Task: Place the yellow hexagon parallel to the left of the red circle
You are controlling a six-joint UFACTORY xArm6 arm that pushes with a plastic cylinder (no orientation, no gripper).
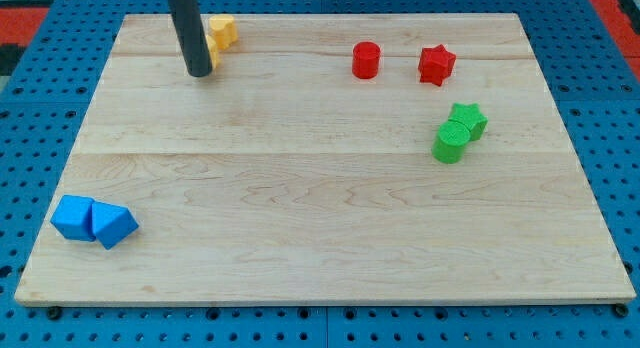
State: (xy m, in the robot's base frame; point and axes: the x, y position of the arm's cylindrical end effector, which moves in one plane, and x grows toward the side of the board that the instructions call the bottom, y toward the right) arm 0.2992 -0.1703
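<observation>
The yellow hexagon (pixel 224 30) sits near the board's top left, partly hidden behind my rod, with a yellow heart touching its upper right. My tip (pixel 200 72) rests on the board just below and left of the yellow blocks, close against them. The red circle (pixel 366 60) stands to the right at the top centre, well apart from the yellow hexagon.
A red star (pixel 437 64) lies right of the red circle. A green star (pixel 468 119) and a green cylinder (pixel 451 143) touch at the right. Two blue blocks (pixel 73 217) (pixel 113 225) touch at the bottom left. The wooden board (pixel 320 208) lies on a blue pegboard.
</observation>
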